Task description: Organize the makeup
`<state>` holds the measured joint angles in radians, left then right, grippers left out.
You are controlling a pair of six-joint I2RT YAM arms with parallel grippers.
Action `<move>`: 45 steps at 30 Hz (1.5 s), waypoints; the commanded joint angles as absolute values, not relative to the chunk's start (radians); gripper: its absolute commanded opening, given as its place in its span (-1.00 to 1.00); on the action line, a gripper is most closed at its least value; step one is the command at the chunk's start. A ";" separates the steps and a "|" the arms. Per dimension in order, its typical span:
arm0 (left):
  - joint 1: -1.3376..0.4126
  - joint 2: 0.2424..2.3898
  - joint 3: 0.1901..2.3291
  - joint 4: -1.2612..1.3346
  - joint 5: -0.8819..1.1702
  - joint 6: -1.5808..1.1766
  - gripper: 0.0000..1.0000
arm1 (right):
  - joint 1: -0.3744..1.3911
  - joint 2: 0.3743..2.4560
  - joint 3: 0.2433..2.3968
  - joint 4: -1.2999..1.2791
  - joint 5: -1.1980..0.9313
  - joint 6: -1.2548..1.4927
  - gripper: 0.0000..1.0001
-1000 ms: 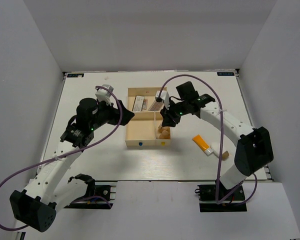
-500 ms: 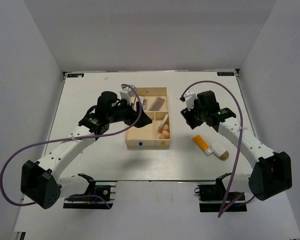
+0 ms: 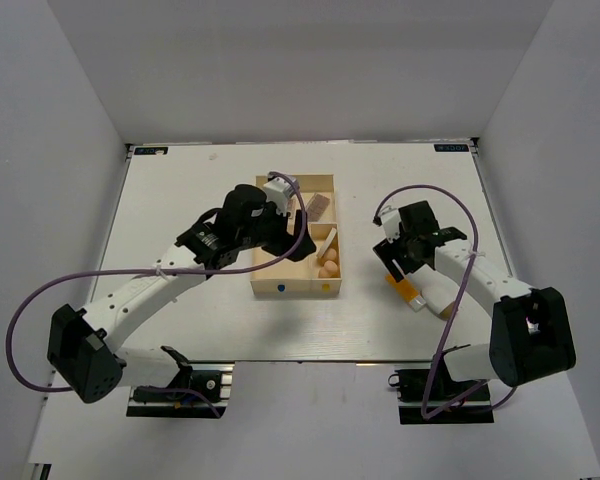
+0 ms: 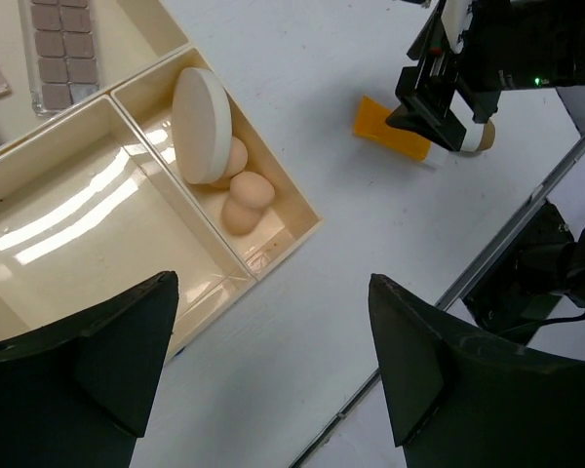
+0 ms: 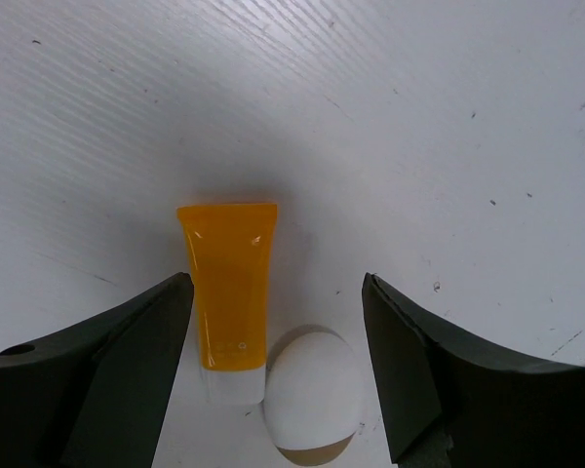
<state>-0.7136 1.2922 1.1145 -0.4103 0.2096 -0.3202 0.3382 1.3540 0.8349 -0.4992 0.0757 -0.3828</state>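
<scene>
Orange tube [image 5: 227,302], right gripper [image 5: 276,292] poised above
Flat toward the right edge of the counter [image 3: 480,200], just beside white bottle [image 5: 310,395]; long axis crosses the closing line of the fingers [image 5: 117,390], wide apart, empty. Right arm nearer.

The left pincer [image 4: 271,317] gapes over the tray [image 4: 303,209], where a cream pad [image 4: 202,125] stands on edge against two peach sponges [image 4: 251,189] at 11 o'clock; an orange tube [image 4: 387,126] lies at 1 o'clock.

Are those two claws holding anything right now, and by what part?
Nothing. The left gripper is open over the tray; the right gripper is open above the orange tube.
</scene>
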 commanded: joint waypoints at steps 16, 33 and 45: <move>-0.721 1.114 1.012 -0.406 0.184 -0.279 0.78 | 0.290 1.471 0.839 -0.561 -0.044 -0.429 0.46; -0.710 0.953 0.945 -0.417 -0.063 -0.258 0.81 | 0.288 1.496 0.836 -0.564 -0.067 -0.486 -0.30; -0.699 0.899 0.919 -0.403 -0.178 -0.258 0.84 | 0.408 1.517 1.241 -0.653 -0.285 -0.508 -0.93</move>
